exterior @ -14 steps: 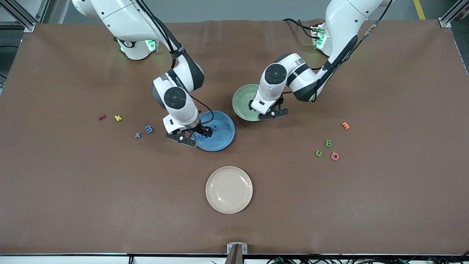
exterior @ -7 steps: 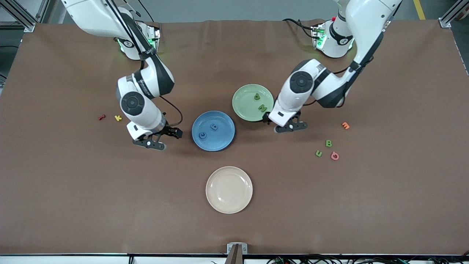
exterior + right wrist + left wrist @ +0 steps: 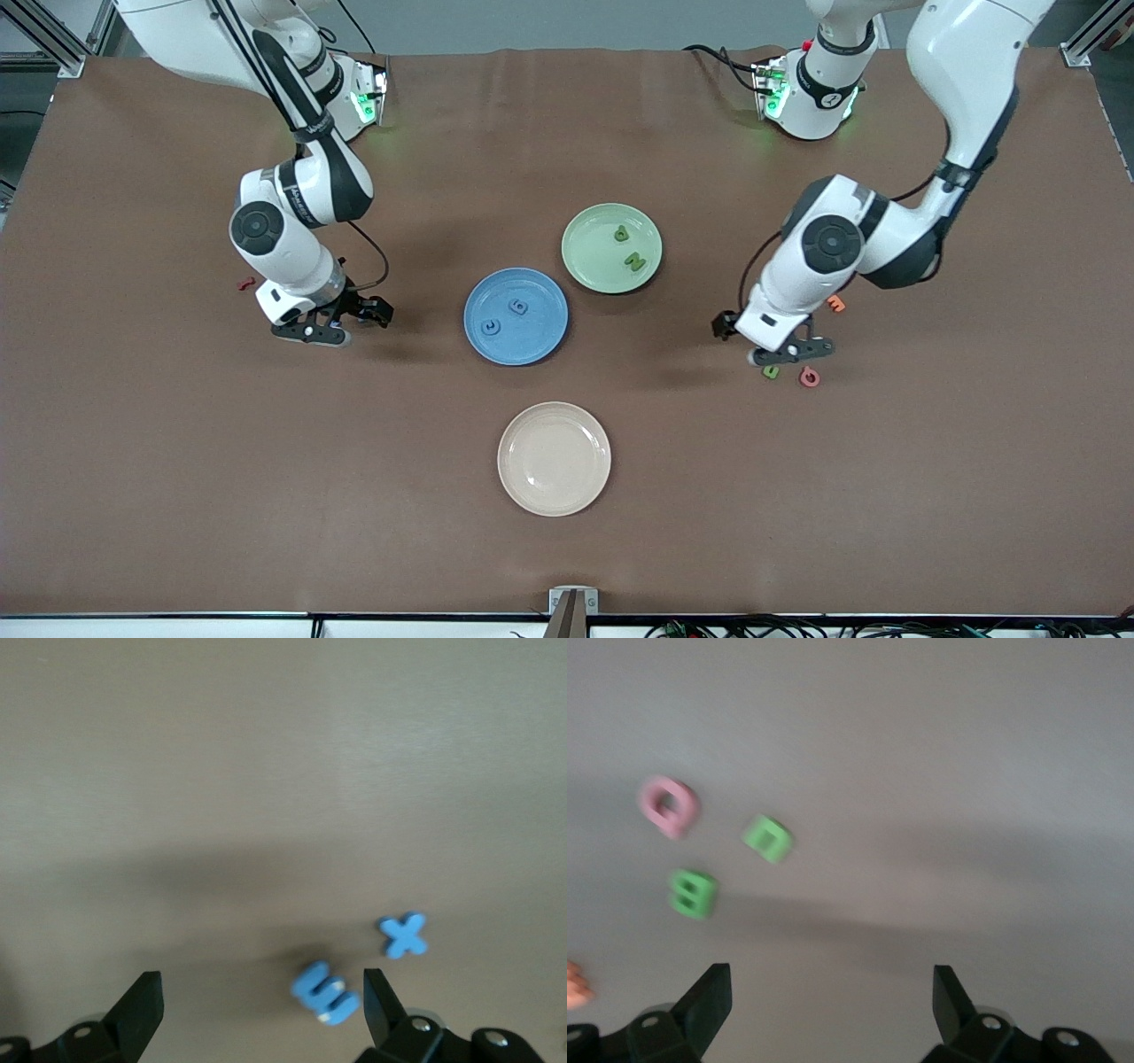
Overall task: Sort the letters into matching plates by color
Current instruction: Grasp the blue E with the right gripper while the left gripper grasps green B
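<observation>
Two blue letters [image 3: 503,316] already lie in your blue plate [image 3: 540,341] and two green ones [image 3: 628,247] in the green plate [image 3: 586,244]; the other blue pair [image 3: 354,970] and green pair [image 3: 731,866] are on the desk. Your right gripper [image 3: 330,321] and left gripper [image 3: 787,353] hover over those pairs, jaws wide and empty. Next, I judge, lower each onto one letter and close.

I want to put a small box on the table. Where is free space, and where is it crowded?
Bare cloth lies all around the beige plate, toward the front camera. Crowded: under the open left gripper with the green letters and pink letter; under the open right gripper with two blue letters; and the neighbouring blue plate and green plate.
</observation>
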